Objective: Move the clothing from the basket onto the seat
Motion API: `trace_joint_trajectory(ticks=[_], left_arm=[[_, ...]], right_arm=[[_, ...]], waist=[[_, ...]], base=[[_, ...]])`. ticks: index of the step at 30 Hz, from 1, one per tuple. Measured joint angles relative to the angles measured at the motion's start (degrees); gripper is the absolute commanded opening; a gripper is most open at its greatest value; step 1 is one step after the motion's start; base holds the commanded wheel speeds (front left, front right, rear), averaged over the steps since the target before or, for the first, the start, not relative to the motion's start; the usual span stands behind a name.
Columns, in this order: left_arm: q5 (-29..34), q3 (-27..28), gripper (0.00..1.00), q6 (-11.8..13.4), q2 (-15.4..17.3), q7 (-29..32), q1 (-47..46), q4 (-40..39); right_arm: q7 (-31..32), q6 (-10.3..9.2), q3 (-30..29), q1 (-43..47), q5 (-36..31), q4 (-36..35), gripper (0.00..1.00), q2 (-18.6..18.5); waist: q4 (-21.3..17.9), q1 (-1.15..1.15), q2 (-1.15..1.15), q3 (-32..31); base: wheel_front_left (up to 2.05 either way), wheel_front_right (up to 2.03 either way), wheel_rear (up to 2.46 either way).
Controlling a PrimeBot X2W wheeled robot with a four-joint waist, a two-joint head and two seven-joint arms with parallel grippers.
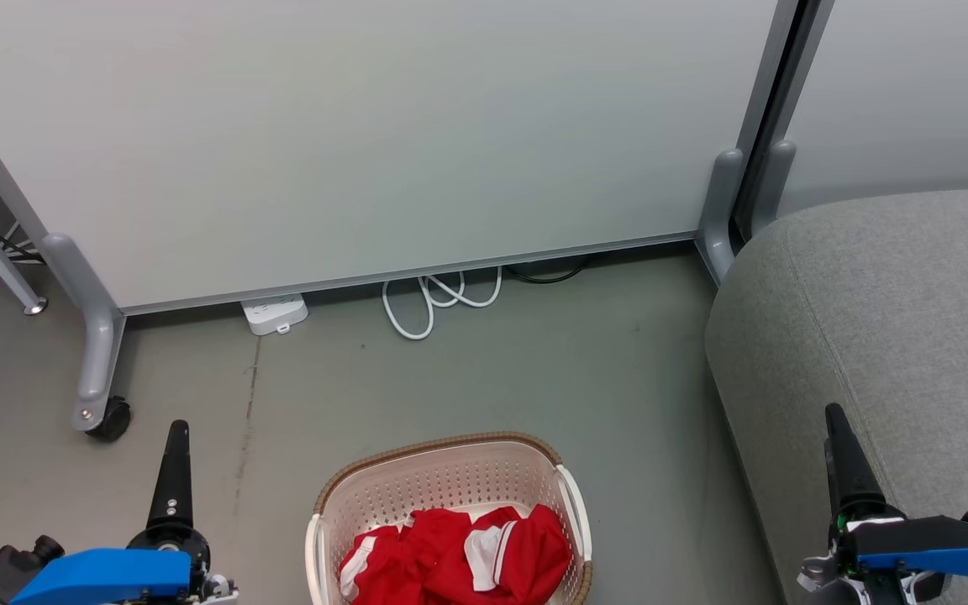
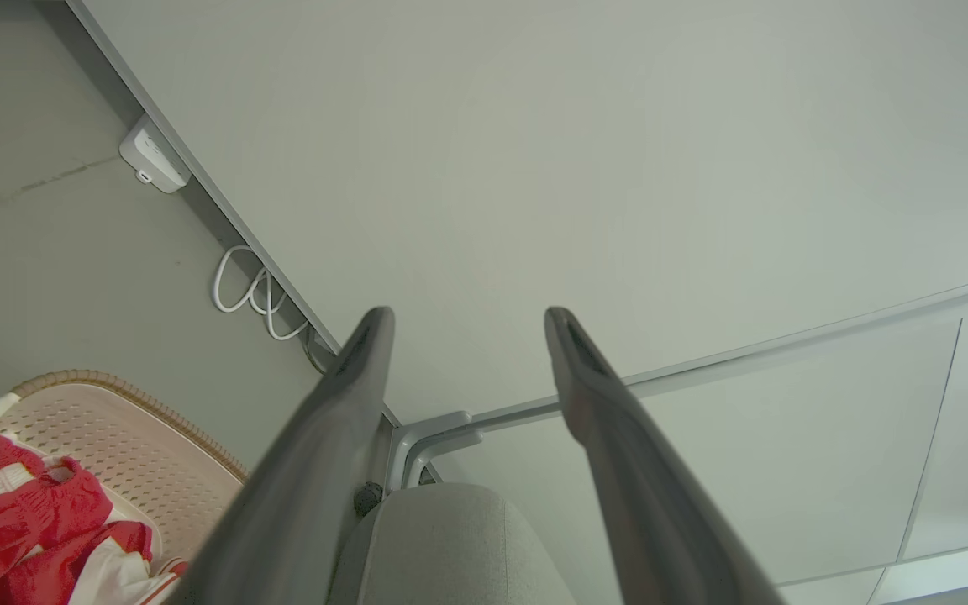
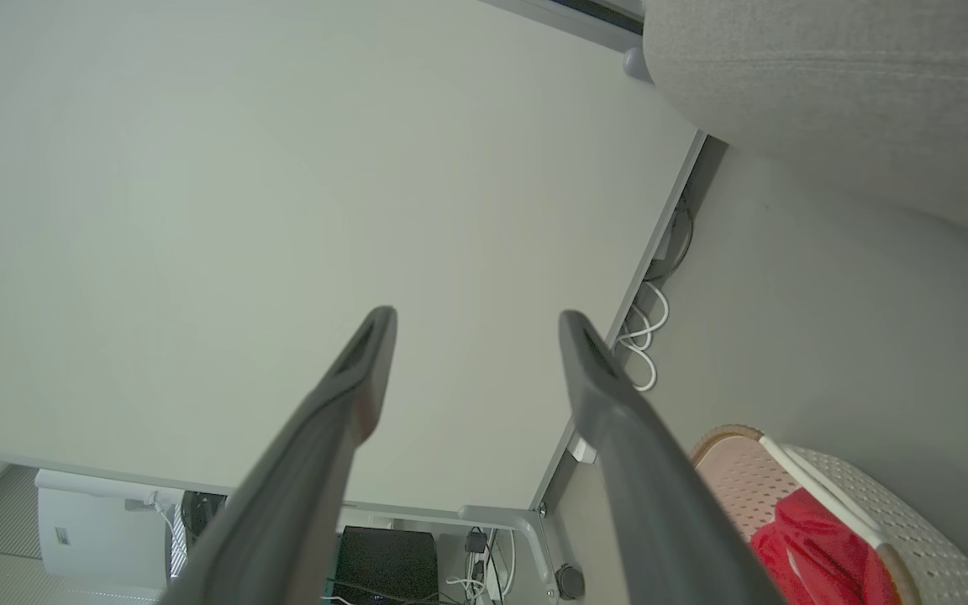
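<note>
The red clothing (image 1: pixel 459 555), marked with white panels, is heaped crumpled inside the cream perforated basket (image 1: pixel 442 483), which is set on the floor (image 1: pixel 618 378) left of the grey seat (image 1: pixel 896 319). The left pincer (image 2: pixel 469 318) and right pincer (image 3: pixel 476 318) are held spread wide, with nothing gripped.

The grey floor (image 1: pixel 467 378) before me carries the laundry basket (image 1: pixel 442 444) at the near middle, standing apart from everything else. The light grey seat (image 1: pixel 887 319) stands on the floor at the right. Along the far edge, under the white partition panel (image 1: pixel 366 126), a white power strip (image 1: pixel 275 313) lies left of centre. A looped white cable (image 1: pixel 434 304) lies to its right, then a black cable (image 1: pixel 547 274). The panel's black caster (image 1: pixel 112 419) rests at the left.
</note>
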Motion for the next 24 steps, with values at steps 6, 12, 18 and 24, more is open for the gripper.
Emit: trace_joint_trajectory(ticks=[6,12,18,24], left_arm=[[6.6,-1.3,1.00,0.9,0.0,-1.5,-0.3,-0.7],[13.3,-2.6,1.00,1.5,0.1,-2.8,-1.0,-1.2],[19.4,-3.8,1.00,2.0,0.2,-4.0,-1.2,-1.2],[24.7,-4.8,1.00,2.2,0.2,-5.0,-1.5,-1.1]], right_arm=[[-1.5,0.00,1.1,-0.6,-6.7,-0.7,1.00,0.0],[-2.8,0.00,2.2,-0.7,-12.5,-1.3,1.00,0.0],[-4.0,0.00,2.8,-0.7,-17.7,-1.6,1.00,0.0],[-5.1,0.00,3.5,-0.7,-22.6,-1.6,1.00,0.0]], waist=[[0.1,0.00,0.00,0.1],[0.3,0.00,0.00,0.2],[0.5,0.00,0.00,0.2],[0.7,0.00,0.00,0.3]], base=[[0.00,0.00,0.00],[0.00,0.00,0.00],[0.00,0.00,0.00],[0.00,0.00,0.00]])
